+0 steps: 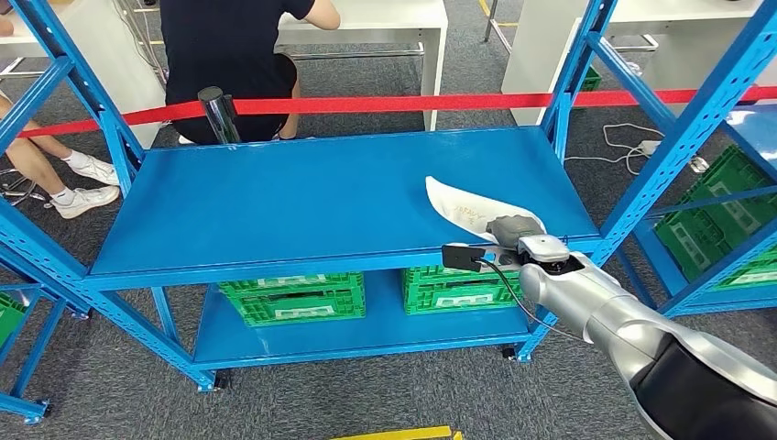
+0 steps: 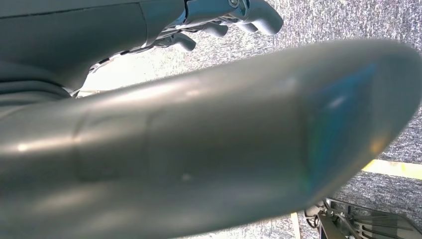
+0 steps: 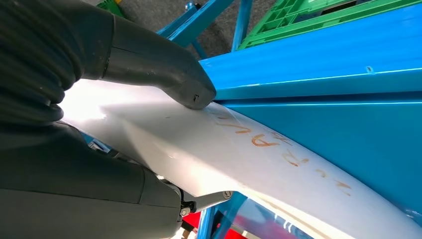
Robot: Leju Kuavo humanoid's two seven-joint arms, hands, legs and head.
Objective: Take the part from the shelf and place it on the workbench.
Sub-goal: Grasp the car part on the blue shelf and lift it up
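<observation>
**Right hand gripping the white part at the shelf's front edge**

Grey fingers (image 3: 164, 74) of the right hand (image 1: 518, 240) are closing around the white part (image 1: 467, 209): in the right wrist view the thick thumb is pressing down on the part's upper face while the rest of the hand is cupping it from beneath. Faint orange handwriting is showing along the part's curved surface. The part is lying on the top deck of the blue shelf (image 1: 302, 197), near its front right corner, with its near end reaching the shelf's front lip where the hand is holding it and its far end pointing back across the deck. The silver right arm is reaching in from the lower right.

The left hand (image 2: 224, 22) is hanging over grey carpet, its fingers curling inward with nothing in them, beside a large smooth silver body that is blurring across the left wrist view.

Green crates (image 1: 293, 298) are sitting side by side on the shelf's lower deck, and more green crates (image 1: 719, 215) are standing in the neighbouring rack to the right. A red barrier tape (image 1: 385, 104) is stretching behind the shelf, a black post (image 1: 218, 115) is standing at its back edge, and a person in dark clothes (image 1: 234, 55) is sitting at a white table beyond.
</observation>
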